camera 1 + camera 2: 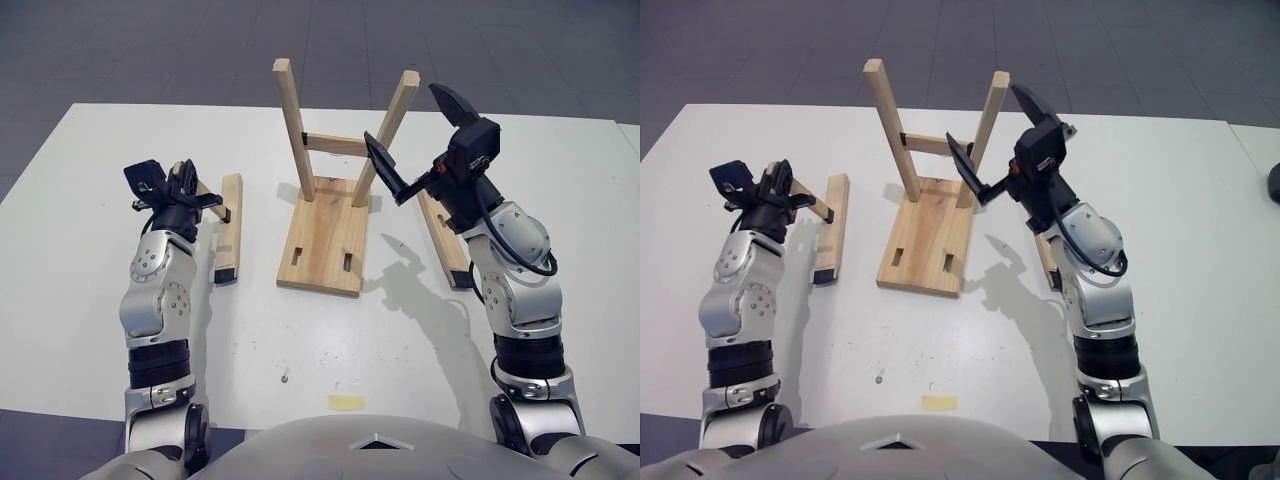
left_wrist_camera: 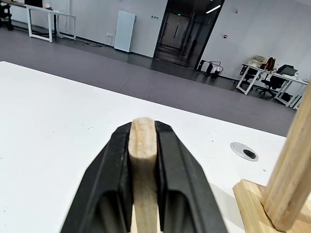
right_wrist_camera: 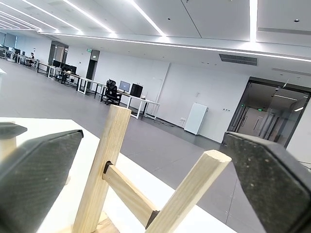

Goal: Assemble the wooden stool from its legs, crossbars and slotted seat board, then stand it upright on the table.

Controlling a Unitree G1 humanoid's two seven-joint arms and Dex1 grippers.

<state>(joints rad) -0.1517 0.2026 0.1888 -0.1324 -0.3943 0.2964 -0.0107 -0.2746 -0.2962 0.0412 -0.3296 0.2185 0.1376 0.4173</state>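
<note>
Small green signs (image 3: pixel 90 50) over the far doorways (image 3: pixel 93 68), illegible; no readable text, label or number elsewhere

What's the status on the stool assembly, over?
Left end effector shut on crossbar. Right end effector open at an upright leg. Seat board flat, two legs slotted in. Another leg piece lies right of board.

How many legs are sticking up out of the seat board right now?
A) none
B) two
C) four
B: two legs stand in the seat board, joined by a crossbar, and the two near slots are empty.
</note>
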